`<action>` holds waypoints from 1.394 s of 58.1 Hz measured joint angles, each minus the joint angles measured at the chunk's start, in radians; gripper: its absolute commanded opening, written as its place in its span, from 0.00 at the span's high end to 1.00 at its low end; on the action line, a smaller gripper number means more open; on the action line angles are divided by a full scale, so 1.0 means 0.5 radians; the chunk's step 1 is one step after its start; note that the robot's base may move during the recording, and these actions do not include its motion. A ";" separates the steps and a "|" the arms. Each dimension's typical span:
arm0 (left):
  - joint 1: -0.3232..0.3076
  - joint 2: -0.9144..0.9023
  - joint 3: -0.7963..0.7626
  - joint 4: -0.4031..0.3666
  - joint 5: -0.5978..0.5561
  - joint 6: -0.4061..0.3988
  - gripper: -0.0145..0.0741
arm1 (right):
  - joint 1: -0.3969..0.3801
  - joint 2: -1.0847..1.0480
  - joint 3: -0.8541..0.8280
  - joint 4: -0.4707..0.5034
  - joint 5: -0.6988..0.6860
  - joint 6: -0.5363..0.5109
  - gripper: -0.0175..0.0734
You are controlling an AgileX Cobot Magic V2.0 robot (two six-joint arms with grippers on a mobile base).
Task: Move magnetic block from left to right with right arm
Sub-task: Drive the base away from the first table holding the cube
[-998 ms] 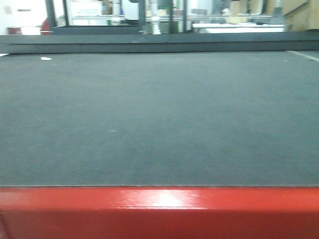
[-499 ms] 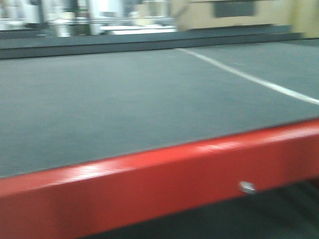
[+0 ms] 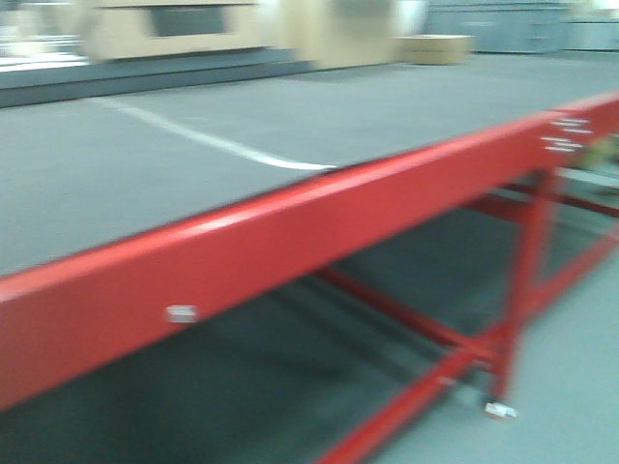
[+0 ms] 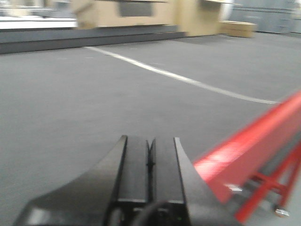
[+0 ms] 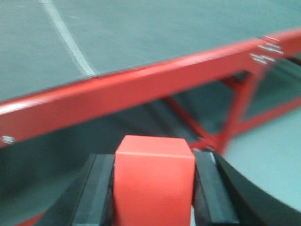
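Observation:
The magnetic block [image 5: 154,181], a plain bright-red cube, sits clamped between the black fingers of my right gripper [image 5: 154,162], which is shut on it and held in the air in front of the table's red edge. In the left wrist view my left gripper [image 4: 150,146] is shut with its two fingers pressed together and nothing between them, hovering low over the grey table top [image 4: 84,94]. Neither gripper nor the block shows in the front-facing view.
A long table with grey felt top [image 3: 319,126] and red frame rail [image 3: 290,232] runs diagonally; red legs and cross braces [image 3: 522,280] stand below. A white line [image 3: 203,140] crosses the top. Tan cardboard boxes [image 3: 435,46] stand at the back.
The front-facing view has swung to the right: the table edge, first level across the bottom, now runs diagonally, and the table's legs and the floor have come into sight.

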 measured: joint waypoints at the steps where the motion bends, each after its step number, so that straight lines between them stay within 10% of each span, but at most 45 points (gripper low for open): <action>1: 0.000 0.000 0.000 0.000 0.000 0.000 0.98 | 0.000 0.000 0.000 0.000 0.000 0.000 0.54; 81: 0.000 0.000 0.000 0.000 0.000 0.000 0.98 | 0.000 -0.004 0.000 -0.008 0.003 0.000 0.54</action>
